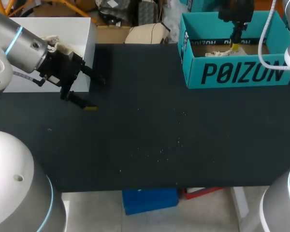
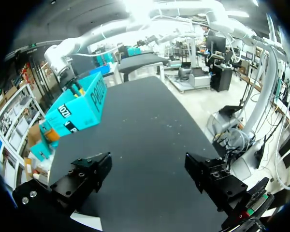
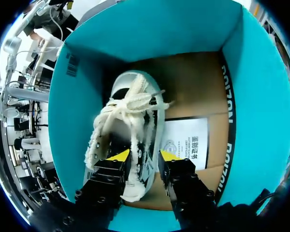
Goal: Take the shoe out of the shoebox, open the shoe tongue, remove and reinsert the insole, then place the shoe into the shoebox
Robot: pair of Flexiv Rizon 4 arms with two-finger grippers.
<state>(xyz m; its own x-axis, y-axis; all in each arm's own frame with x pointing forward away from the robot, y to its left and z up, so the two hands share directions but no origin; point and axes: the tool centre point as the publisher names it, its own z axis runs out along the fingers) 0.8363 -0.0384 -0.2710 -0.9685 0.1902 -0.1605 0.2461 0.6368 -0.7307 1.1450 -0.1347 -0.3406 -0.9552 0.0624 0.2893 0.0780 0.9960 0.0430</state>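
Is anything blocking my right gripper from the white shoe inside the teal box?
Nothing visible does. The right gripper is inside the teal cardboard shoebox, directly at the white lace-up shoe, with no object between them. A white printed paper sheet lies on the box floor beside the shoe, clear of the gripper.

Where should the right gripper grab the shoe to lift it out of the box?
Probably the shoe by the side wall of its opening, coming straight down: it lies sole-down, opening up, and the box walls block the sides. The right gripper hangs over it.
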